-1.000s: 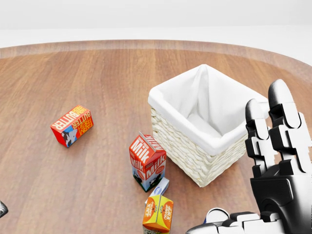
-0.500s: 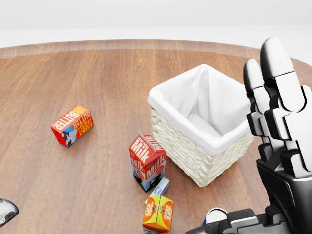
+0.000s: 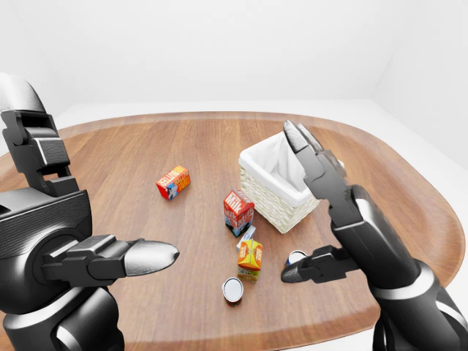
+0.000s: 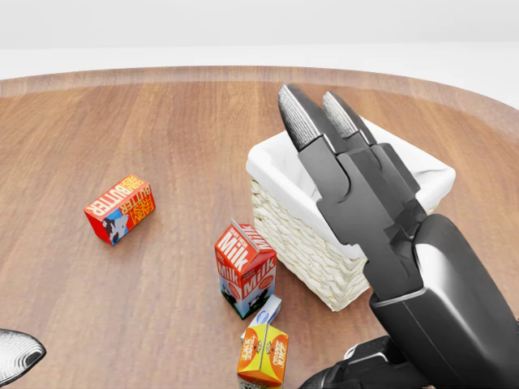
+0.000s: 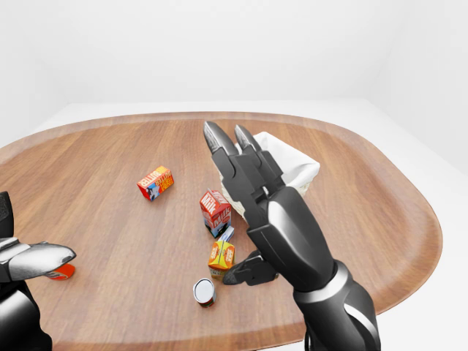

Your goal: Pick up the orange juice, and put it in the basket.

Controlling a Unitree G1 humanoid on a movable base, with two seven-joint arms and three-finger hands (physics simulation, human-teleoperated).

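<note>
The orange juice carton (image 4: 262,356) stands on the wooden table (image 4: 162,130), low in the head view, just below the milk carton (image 4: 245,271). It also shows in the left-eye view (image 3: 250,255). The white-lined wicker basket (image 4: 293,241) stands to the upper right of it. My right hand (image 3: 294,203) is open and empty, fingers stretched up in front of the basket and thumb low, just right of the juice, not touching it. My left hand (image 3: 91,183) is open and empty, raised at the far left.
A red butter box (image 4: 120,209) lies left of the milk. A metal can (image 3: 233,289) stands below the juice, another can (image 3: 296,257) by my right thumb. A small red thing (image 5: 62,272) lies near my left thumb.
My right hand has swung left across the head view and now covers the basket's middle. My left thumb tip has come further into the bottom left corner. The objects have not moved.
</note>
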